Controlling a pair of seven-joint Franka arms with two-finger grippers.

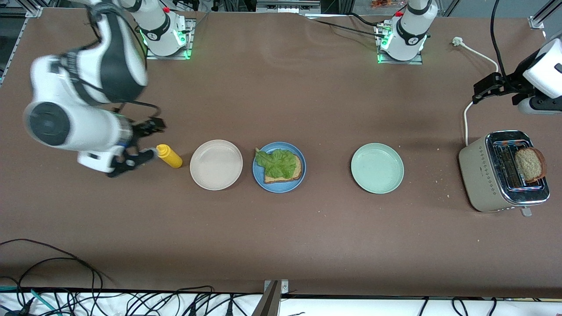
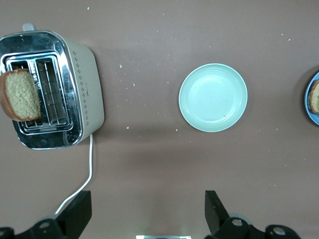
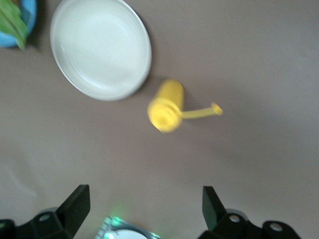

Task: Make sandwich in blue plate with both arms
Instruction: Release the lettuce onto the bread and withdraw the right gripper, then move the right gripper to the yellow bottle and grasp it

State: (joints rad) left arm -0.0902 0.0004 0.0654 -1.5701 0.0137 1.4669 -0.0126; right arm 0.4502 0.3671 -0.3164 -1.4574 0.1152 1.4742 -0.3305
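Fingers on both grippers, left gripper [image 2: 144, 214] and right gripper [image 3: 142, 211], stand open, empty. I'd pinch the light, crumbly toast [image 1: 530, 164] by its crust; lettuce-topped slice [image 1: 283, 166] waits on the blue plate [image 1: 259, 177].

Lettuce-topped bread slice [image 1: 283, 169] on blue plate [image 1: 260, 177]

From my seat the light is even and soft, falling from overhead; the toaster [image 1: 503, 172] throws only a faint shadow just beside it, and its chrome top glints. My right wrist view is smeared, the yellow bottle [image 3: 167, 105] blurred; my left wrist view is crisp.
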